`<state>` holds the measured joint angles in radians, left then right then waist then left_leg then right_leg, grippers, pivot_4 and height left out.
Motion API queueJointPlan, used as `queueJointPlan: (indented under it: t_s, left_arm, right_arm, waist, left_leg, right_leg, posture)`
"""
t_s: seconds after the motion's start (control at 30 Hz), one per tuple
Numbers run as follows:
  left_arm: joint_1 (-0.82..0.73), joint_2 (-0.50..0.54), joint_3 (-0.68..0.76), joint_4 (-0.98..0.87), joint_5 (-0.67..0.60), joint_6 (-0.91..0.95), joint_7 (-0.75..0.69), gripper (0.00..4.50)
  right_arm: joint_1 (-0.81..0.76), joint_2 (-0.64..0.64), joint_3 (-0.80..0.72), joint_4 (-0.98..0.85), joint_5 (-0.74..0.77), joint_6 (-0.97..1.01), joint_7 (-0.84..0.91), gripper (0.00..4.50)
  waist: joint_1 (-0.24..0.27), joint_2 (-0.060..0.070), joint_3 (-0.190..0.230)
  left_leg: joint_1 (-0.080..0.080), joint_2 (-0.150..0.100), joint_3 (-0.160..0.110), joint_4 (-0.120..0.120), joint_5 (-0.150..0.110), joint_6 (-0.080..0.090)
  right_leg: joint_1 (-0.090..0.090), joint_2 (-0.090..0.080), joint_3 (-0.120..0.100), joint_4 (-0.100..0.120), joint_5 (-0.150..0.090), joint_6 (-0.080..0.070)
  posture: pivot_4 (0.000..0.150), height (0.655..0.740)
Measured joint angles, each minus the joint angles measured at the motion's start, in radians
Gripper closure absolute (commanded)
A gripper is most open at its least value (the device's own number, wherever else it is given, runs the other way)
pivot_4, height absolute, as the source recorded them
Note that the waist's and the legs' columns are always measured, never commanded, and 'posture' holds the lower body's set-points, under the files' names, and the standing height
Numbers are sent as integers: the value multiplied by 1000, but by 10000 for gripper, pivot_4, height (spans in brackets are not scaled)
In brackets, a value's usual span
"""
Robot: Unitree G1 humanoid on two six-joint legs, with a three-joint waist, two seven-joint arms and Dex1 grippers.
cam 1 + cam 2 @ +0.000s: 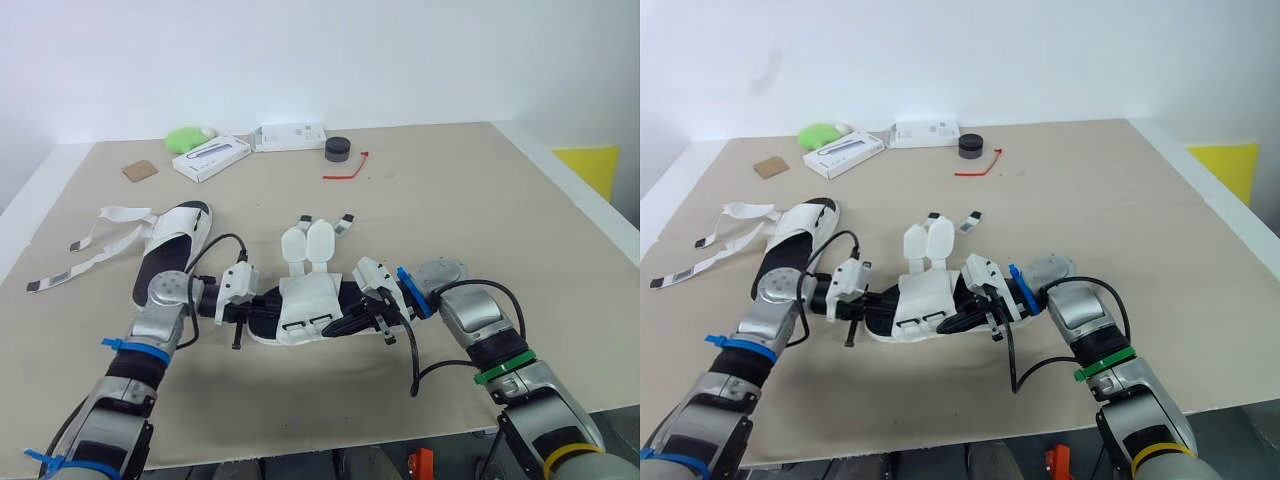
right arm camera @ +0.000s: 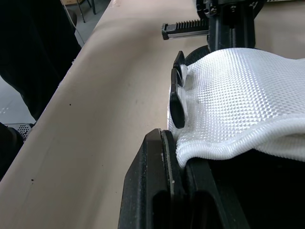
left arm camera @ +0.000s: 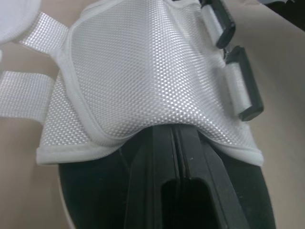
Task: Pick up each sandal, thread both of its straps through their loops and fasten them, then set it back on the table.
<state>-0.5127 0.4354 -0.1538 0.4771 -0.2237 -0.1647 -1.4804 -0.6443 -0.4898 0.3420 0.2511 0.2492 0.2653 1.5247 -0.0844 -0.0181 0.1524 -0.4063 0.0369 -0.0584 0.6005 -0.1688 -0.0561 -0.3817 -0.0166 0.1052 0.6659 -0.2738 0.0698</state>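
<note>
Both arms meet at the middle sandal (image 1: 300, 312), which lies crosswise at the near-centre of the table (image 1: 480, 200). Whether its sole rests on the cloth or hangs just clear is hard to judge from the head views. The left gripper (image 1: 258, 306) comes in from one end, its black fingers (image 3: 152, 162) pressed together on the dark footbed. Their tips vanish under the white mesh upper (image 3: 143, 71), so whatever may be caught between them is hidden. The right gripper (image 1: 352, 322) reaches in from the other end, its fingers (image 2: 157, 171) closed too, with the hem of the mesh running right into the seam where they meet. That looks like a pinch on the upper. Two black loops (image 3: 245, 90) sit along the side of the mesh with nothing threaded through them, and both straps stand up on the far side. The second sandal (image 1: 175, 240) lies well to the left, untouched, its loose straps (image 1: 100, 235) trailing toward the table edge. Along the back sit a green lump (image 1: 185, 138), two white boxes (image 1: 212, 158), a small black puck (image 1: 338, 149) and a red tie (image 1: 345, 172). In the right wrist view, a dark shape (image 2: 28, 47) past the table edge is cut off and unreadable.
</note>
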Motion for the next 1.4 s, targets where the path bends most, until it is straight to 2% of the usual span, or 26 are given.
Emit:
queueJointPlan:
  t_s: [0.43,0.73,0.77,0.8,0.9,0.93,1.07,1.17,1.3,1.4]
  left_arm:
    - [46,-24,0,35,-1,-123,85,44603]
    - [18,-37,-1,110,-1,-146,77,44603]
    - [18,-37,-1,110,-1,-146,75,45000]
    - [18,-37,-2,110,-1,-146,73,45000]
    - [18,-42,-3,117,-1,-146,67,45000]
    - [18,-43,-3,118,-1,-146,67,45000]
    - [18,-47,-3,120,-1,-145,62,45000]
    - [17,-57,-3,121,-1,-144,61,45000]
    - [31,-55,-2,111,-17,-138,56,45000]
    - [39,-45,-2,111,-18,-122,61,45000]
  right_arm:
    - [2,-2,0,-2,-12,18,-13,45000]
    - [4,-4,0,-17,-19,53,-32,45000]
    - [4,-4,0,-20,-19,59,-32,37262]
    - [3,-5,-1,-24,-15,72,-32,36610]
    - [-14,-25,-8,-41,22,139,-17,21519]
    - [-14,-31,-8,-45,23,142,-16,18557]
    - [-14,-58,-11,-54,24,152,-20,405]
    - [-12,-100,-25,-78,35,188,-22,405]
    - [-33,-265,-158,-136,140,400,-24,405]
    - [-127,-256,-243,-132,225,557,-74,405]
  waist:
    - [6,4,-6]
    - [7,7,-11]
    - [7,8,-11]
    - [7,8,-12]
    - [7,13,-17]
    - [7,13,-17]
    - [7,14,-19]
    - [9,14,-19]
    - [12,12,-20]
    - [6,17,-23]
  left_leg:
    - [10,0,0,0,-1,0]
    - [16,-1,0,1,-1,0]
    - [16,-1,0,0,-1,0]
    - [16,-1,0,0,-1,0]
    - [16,-2,0,0,-2,-2]
    - [16,-2,0,0,-2,-2]
    - [16,-3,0,0,-3,-4]
    - [15,-5,0,0,-4,-4]
    - [14,-7,1,0,-7,-8]
    - [18,-7,0,0,-9,-5]
  right_leg:
    - [10,0,0,0,-3,-4]
    - [10,-1,0,0,-3,-4]
    - [10,-1,0,0,-3,-4]
    - [10,-1,0,0,-3,-4]
    - [10,-2,1,0,-5,-4]
    - [10,-2,1,0,-6,-4]
    - [10,-3,1,-1,-7,-4]
    - [10,-5,1,-1,-8,-3]
    - [11,-8,2,-2,-11,-1]
    - [11,-6,3,-2,-12,-2]
  posture:
    - [1500,7400]
    - [1500,7400]
    - [1500,7400]
    - [1500,7400]
    - [1500,7400]
    - [1500,7400]
    - [1500,7400]
    - [1500,7400]
    - [1500,7400]
    - [1500,7400]
